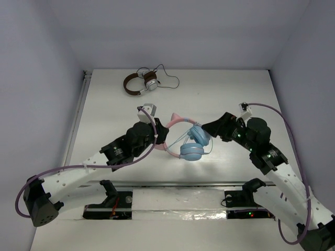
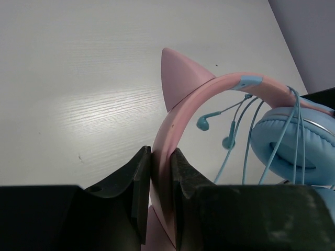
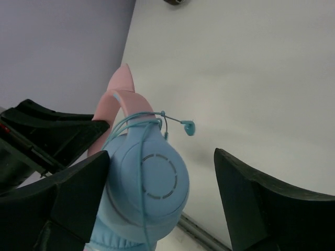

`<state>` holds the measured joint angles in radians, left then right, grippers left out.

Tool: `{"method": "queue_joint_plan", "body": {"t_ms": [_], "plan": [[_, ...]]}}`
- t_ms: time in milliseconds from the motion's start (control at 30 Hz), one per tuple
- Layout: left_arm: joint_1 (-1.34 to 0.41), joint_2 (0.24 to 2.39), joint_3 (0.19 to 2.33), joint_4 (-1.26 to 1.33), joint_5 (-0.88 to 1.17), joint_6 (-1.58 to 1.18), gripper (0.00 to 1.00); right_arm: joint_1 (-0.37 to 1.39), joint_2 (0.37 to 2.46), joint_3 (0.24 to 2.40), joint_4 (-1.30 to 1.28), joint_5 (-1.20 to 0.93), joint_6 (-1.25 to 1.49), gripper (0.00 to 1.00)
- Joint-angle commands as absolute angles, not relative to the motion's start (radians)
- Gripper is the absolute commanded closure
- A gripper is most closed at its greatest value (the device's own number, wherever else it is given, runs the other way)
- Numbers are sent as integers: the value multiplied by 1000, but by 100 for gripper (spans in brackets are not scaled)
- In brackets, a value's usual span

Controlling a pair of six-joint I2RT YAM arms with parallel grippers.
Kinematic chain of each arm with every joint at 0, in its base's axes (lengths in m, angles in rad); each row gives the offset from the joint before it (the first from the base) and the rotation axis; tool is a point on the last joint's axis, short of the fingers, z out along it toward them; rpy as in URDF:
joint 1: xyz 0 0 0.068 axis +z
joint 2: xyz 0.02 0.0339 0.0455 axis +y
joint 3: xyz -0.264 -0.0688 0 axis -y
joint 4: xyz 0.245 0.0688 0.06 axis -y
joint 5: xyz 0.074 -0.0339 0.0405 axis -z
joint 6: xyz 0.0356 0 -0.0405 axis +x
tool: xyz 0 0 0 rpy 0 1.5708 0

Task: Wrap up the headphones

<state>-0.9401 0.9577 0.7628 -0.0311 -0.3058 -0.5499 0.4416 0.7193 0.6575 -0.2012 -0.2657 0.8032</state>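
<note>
Your left gripper (image 2: 160, 162) jaws clamp the pink headband (image 2: 209, 89), anchoring the headphones (image 1: 189, 142); right gripper (image 3: 163, 178) jaws apart, straddling an ear cup (image 3: 149, 183).

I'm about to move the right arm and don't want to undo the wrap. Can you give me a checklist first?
1. Left gripper shut on the headband: ok.
2. Right gripper open: ok.
3. Right gripper touching the ear cup: cannot tell.
4. Cable looped over the headband: ok.
5. Cable end tucked in: not ok, it hangs loose.
6. Brown headphones apart, at the far side: ok.
</note>
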Motion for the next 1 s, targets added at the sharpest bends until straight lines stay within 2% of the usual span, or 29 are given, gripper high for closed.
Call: {"method": "queue_joint_plan", "body": {"t_ms": [0, 100, 233, 433, 567, 667, 700, 733, 833, 967], "plan": [[-925, 925, 779, 140, -319, -607, 100, 440, 719, 728, -272, -101, 747, 15], [-925, 931, 796, 141, -322, -594, 100, 440, 726, 733, -339, -33, 724, 15], [-925, 951, 796, 149, -321, -592, 100, 440, 592, 721, -295, -6, 727, 13], [-925, 989, 778, 161, -310, -572, 100, 440, 594, 865, -409, 64, 629, 0], [-975, 1002, 749, 160, -376, -575, 100, 440, 534, 890, -423, 120, 595, 0], [-1046, 1012, 738, 146, -431, -581, 100, 440, 477, 891, -413, 133, 588, 8], [-1092, 1015, 736, 144, -443, -584, 100, 440, 465, 890, -410, 135, 584, 11], [-1115, 1020, 733, 140, -469, -589, 100, 440, 444, 888, -400, 127, 578, 41], [-1195, 1035, 713, 120, -529, -636, 100, 440, 413, 890, -402, 92, 546, 99], [-1264, 1048, 641, 149, -549, -732, 100, 440, 397, 894, -434, 118, 532, 100]]}}
